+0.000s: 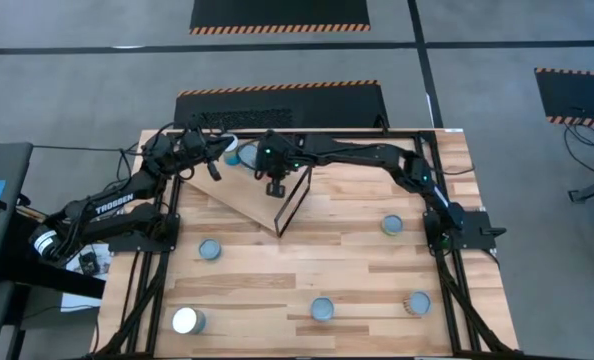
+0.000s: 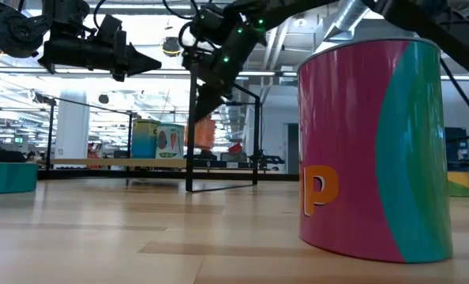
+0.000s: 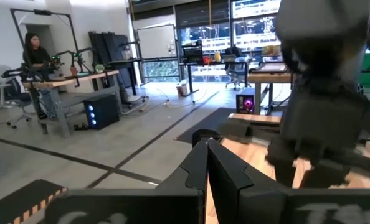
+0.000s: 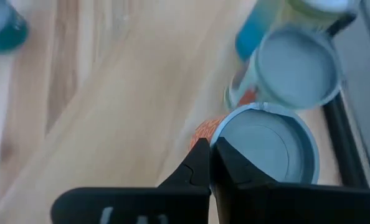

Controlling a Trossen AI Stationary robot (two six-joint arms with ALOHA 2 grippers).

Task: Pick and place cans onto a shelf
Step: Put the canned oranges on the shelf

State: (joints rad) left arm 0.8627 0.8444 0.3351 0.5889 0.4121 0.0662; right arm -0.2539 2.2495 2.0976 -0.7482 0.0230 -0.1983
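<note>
Cans lie scattered on the wooden table, five of them well apart from the shelf, and a few already stand at its far end. Our right gripper hovers above the shelf with fingers pressed together, pinching the rim of the orange can. Our left gripper, also closed but empty, waits beside the shelf. We judge the cans stiff, light and smooth-sided, best grasped across the side wall.
</note>
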